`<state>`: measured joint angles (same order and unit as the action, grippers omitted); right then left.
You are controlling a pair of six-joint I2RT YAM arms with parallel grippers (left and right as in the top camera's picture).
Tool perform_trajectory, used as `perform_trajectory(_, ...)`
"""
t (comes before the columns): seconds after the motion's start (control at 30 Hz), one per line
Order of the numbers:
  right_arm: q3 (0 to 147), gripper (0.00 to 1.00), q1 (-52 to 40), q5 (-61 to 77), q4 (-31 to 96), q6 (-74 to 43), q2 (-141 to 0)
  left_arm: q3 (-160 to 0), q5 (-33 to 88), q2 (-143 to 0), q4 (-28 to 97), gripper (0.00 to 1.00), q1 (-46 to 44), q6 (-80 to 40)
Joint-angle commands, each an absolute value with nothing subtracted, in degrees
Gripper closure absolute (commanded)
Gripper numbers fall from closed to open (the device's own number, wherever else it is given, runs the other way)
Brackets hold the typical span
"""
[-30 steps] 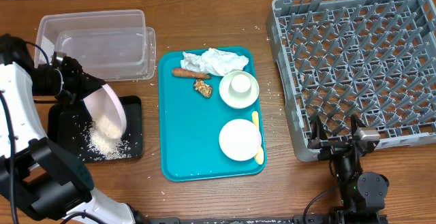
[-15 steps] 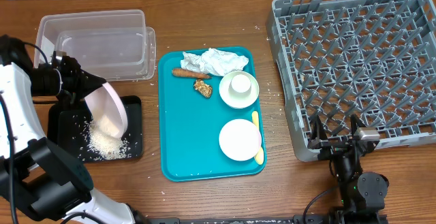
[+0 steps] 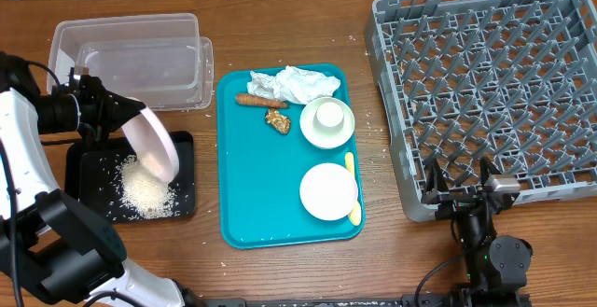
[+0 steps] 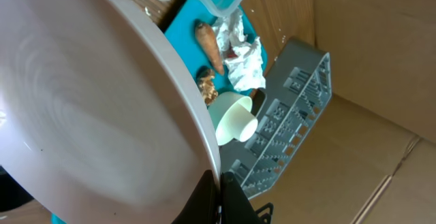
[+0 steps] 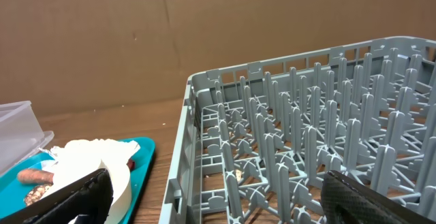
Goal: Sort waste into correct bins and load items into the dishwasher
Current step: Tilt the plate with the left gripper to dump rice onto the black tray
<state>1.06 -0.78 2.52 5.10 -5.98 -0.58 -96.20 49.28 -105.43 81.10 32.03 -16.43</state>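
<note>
over on the left side, the left gripper [image 3: 114, 118] is clamped on the rim of the dinner plate [image 3: 155, 145], holding it steeply tilted directly above the black tray [image 3: 189, 184]. under the plate's lower edge, the rice [image 3: 147, 193] sits in a loose heap on that tray, with the clear tub [image 3: 126, 23] just beyond the gripper. by my read, this is the scraping step: food waste off the plate and into its bin. the left wrist view shows the plate face looking almost bare, so i'd say the step is close to done. next up, the plate needs carrying across to the dish rack [image 3: 485, 74], well away on the far side from this gripper, then standing on edge between pegs. the right gripper [image 3: 457, 188] sits with its jaws wide apart and nothing in them, just in front of the rack's near wall. between the two arms, the teal tray [image 3: 261, 186] holds the napkin [image 3: 294, 83], food stick [image 3: 254, 100], crumbly lump [image 3: 277, 120], bowl [image 3: 326, 132], small dish [image 3: 328, 191] and yellow spoon [image 3: 350, 163]. everything rests on a wooden table [image 3: 280, 18], flecked with stray grains, and brown cardboard panels [image 5: 102, 33] wall off the back.
</note>
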Motion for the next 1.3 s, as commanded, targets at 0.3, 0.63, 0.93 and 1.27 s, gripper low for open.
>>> perform_trajectory(0.3, 0.45, 0.00, -0.62, 1.96, 4.64, -5.96, -0.16, -97.65, 50.19, -103.90, 84.25, 0.96, 34.17, -16.95)
perform_trajectory(0.63, 0.45, 0.00, -0.62, 1.96, 4.64, -5.96, -0.16, -97.65, 55.92, -103.90, 84.12, 0.96, 37.08, -12.75)
perform_trajectory(0.93, 0.47, 0.00, -0.62, 1.98, 4.64, -5.96, -0.16, -97.67, 64.71, -103.90, 85.84, 0.96, 38.37, -8.86)
perform_trajectory(1.27, 0.47, 0.00, -0.62, 1.96, 4.64, -5.96, -0.16, -97.65, 55.46, -103.90, 86.46, 0.96, 38.65, -12.62)
